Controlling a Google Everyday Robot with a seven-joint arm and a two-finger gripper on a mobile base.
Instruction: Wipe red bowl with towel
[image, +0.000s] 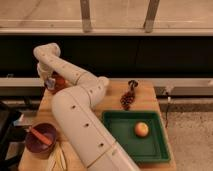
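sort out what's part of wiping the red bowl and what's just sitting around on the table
Part of the job:
- red bowl, far left corner of the table
- gripper, right at the bowl's left side
- towel: not visible

Just lying about:
- green tray with an orange fruit
- grapes
- maroon bowl

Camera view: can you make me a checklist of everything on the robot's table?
Surface: wooden table, partly hidden by the arm.
Job's things: red bowl at the far left of the table; towel not seen.
Clutter: green tray holding an orange fruit; dark grapes; maroon bowl with an orange stick-like thing inside; pale item at the front edge.
Grippers: gripper down beside the red bowl, mostly hidden.
Cables: a thin dark one hanging just right of the table.
Surroundings: dark wall, window frame above, speckled floor on the right.
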